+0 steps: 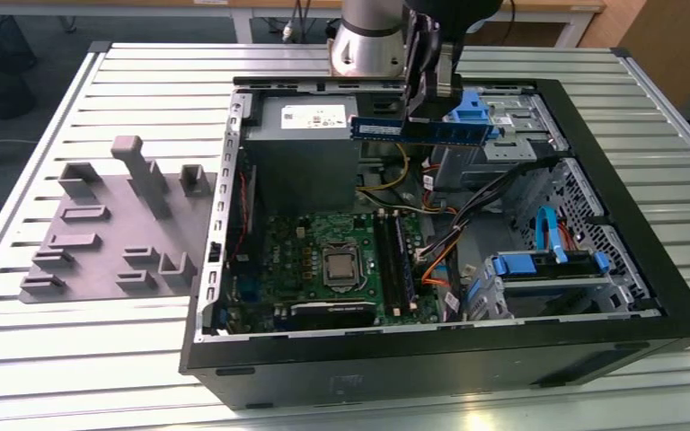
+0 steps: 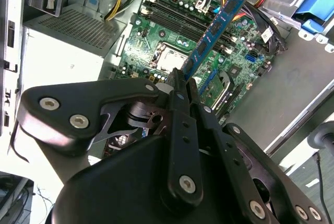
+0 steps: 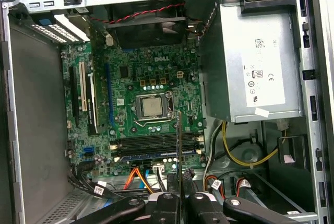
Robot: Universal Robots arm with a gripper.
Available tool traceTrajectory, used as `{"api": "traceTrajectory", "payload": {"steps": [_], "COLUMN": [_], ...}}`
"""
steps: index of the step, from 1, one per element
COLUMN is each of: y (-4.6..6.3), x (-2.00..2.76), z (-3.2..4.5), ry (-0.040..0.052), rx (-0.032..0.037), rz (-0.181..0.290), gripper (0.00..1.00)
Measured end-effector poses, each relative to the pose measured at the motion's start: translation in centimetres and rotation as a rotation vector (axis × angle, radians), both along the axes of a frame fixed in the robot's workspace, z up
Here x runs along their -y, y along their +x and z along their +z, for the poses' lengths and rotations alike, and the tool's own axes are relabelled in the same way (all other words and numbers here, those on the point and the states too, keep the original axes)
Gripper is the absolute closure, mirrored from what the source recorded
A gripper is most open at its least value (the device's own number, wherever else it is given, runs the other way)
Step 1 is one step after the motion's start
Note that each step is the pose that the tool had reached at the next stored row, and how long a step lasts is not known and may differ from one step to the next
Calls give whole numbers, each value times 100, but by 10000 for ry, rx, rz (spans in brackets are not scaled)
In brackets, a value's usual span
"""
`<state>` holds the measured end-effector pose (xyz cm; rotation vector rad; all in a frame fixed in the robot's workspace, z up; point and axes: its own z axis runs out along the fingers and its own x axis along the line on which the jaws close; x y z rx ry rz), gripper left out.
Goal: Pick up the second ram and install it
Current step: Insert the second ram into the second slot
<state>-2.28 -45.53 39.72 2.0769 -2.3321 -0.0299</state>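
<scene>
The second ram [image 1: 423, 130] is a slim dark-blue stick held level above the open computer case, over its far end near the grey power supply [image 1: 303, 121]. My gripper [image 1: 427, 112] is shut on its upper edge. In the second wrist view the ram [image 2: 216, 28] juts out from my gripper [image 2: 182, 80] over the green motherboard [image 2: 156, 41]. In the first wrist view the ram [image 3: 179, 145] shows edge-on, rising from my gripper [image 3: 179, 195] across the long black memory slots [image 3: 156, 143]. The ram is apart from the slots [image 1: 393, 260].
The black case [image 1: 632, 260] lies open on a slatted metal table [image 1: 141, 72]. A grey holder tray [image 1: 105, 233] with upright blocks sits at the exterior view's left. Cables [image 1: 489, 193], blue drive brackets [image 1: 543, 265] and the processor [image 1: 342, 265] crowd the case interior.
</scene>
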Motion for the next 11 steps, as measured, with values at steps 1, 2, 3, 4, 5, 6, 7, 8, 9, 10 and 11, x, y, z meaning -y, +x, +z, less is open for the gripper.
{"api": "traceTrajectory", "payload": {"steps": [1,2,3,4,5,6,7,8,9,10,11], "y": [0,0,0,0,0,0,0,0,0,0,0], "x": [0,0,0,0,0,0,0,0,0,0,0], "z": [0,0,0,0,0,0,0,0,0,0,0], "ry": [0,0,0,0,0,0,0,1,0,0,0], "rx": [0,0,0,0,0,0,0,0,0,0,0], "rz": [-5,-9,-13,-17,-22,-26,-31,-35,-39,-43,-48], "gripper": [86,86,86,86,86,86,86,86,86,86,86]}}
